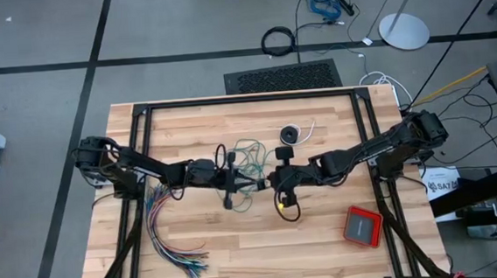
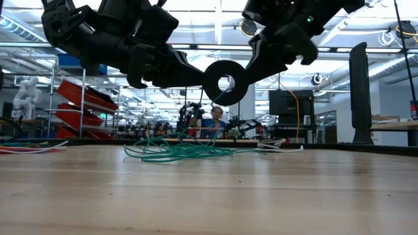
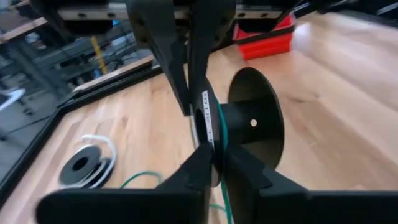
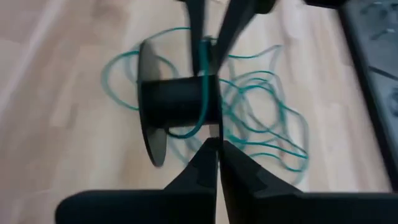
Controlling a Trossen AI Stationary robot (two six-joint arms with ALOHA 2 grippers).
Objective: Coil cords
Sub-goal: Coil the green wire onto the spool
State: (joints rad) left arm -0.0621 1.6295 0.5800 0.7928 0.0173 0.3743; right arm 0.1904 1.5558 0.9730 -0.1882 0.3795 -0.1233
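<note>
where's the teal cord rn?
High view: the teal-green cord lies in a loose tangle mid-table between the left gripper and the right gripper, with one strand running up onto the black spool held above it.

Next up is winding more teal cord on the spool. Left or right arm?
Left, probably. The right tool is shut on the spool, holding it up, while the loose teal cord lies on the left tool side.

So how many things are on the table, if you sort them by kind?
Black spools: 2 (one held up between the grippers, one lying flat with a white tail)
Loose teal-green cord: 1
Bundle of many-coloured wires: 1
Red box: 1
Total: 5
</note>
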